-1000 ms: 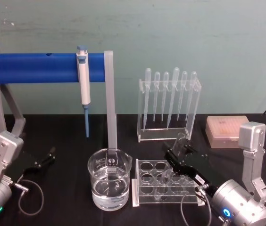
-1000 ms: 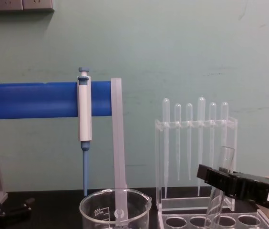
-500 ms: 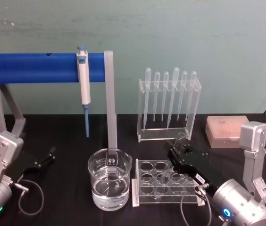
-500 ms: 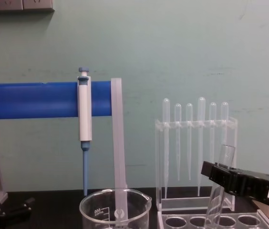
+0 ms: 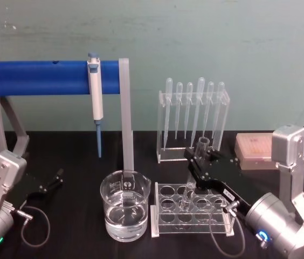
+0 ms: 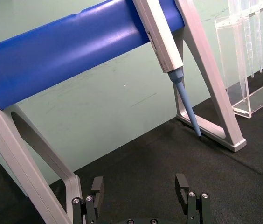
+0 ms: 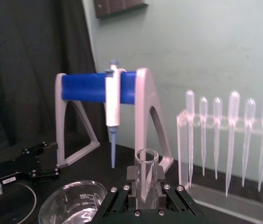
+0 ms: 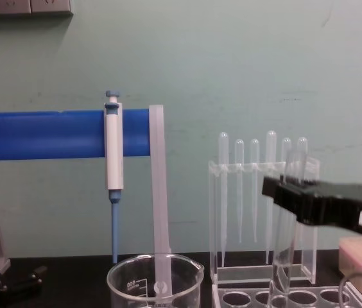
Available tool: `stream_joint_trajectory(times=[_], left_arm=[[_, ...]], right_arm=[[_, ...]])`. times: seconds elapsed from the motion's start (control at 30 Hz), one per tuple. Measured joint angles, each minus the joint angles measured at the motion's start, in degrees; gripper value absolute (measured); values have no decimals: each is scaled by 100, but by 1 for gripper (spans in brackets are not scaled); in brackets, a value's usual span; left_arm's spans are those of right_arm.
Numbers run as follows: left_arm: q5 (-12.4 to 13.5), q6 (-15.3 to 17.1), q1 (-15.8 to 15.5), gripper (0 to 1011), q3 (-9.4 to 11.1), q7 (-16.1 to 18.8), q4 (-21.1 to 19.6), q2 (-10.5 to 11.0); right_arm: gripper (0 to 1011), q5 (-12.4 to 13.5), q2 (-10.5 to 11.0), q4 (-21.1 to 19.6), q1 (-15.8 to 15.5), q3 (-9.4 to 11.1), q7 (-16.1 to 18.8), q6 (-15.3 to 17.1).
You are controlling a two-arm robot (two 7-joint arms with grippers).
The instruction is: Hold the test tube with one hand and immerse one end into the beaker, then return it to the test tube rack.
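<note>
We see the right end effector [image 5: 199,161] clamped on the tube [image 5: 187,195], gripping it high on the shaft, just below the open rim. The tube hangs nearly upright with a slight tilt, its round bottom at the top of the rack [image 5: 157,229]. From the chest view we cannot tell whether it is quite clear of the hole. The beaker [image 5: 125,208], part-filled with clear liquid, stands just beside the rack on the robot's left. The left end effector [image 6: 139,190] sits low over the bench [image 5: 76,154] at the far left, fingers spread apart and holding nothing.

We judge the tube light, stiff and brittle. It is thin glass, smooth enough to slip in a loose pinch, and likely to crack if squeezed hard or knocked against the rack or the beaker's lip. The hold near the rim suits us, since it leaves the lower length free for dipping. We would use moderate pressure and hold the tube close to vertical, since wet glass will be slicker.
</note>
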Motion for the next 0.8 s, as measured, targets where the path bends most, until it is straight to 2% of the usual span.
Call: stream_joint_trajectory(times=[0.13,0.33,0.6,0.8], left_arm=[[0,0,0,1000,0,0,0,0],[0,0,0,1000,0,0,0,0],[0,0,0,1000,0,0,0,0],[0,0,0,1000,0,0,0,0]], right_arm=[[224,-157,116,-221,101,-3,157,102],[224,-163,220,-366,275,32,349,287],[224,67,358,-507,582,48,601,626],[224,225,395,-622,912,-80,671,827]])
